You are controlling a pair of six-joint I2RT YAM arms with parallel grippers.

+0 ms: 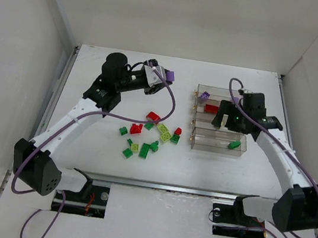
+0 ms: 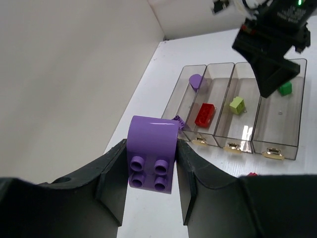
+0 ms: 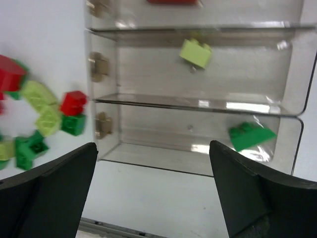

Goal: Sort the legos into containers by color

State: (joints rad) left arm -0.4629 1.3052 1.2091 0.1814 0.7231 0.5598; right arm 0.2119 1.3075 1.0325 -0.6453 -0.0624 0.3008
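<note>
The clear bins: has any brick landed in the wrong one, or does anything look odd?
Nothing stands out. The purple brick, red brick, yellow-green brick and green brick lie in separate bins, colours unmixed.

Top view: right gripper [image 1: 225,122] covers the middle bins [image 1: 203,141]; what lies beneath cannot be told. Pile [image 1: 150,136] bricks too small to count reliably.
Left wrist: the same gripper masks the far ends of two bins and part of the green brick [image 2: 286,89]. Purple brick [image 2: 151,153] hides at most a small part of a second purple brick [image 2: 179,120].
Right wrist: red brick [image 3: 171,1] cut by top edge; pile blurred and cut at left.
</note>
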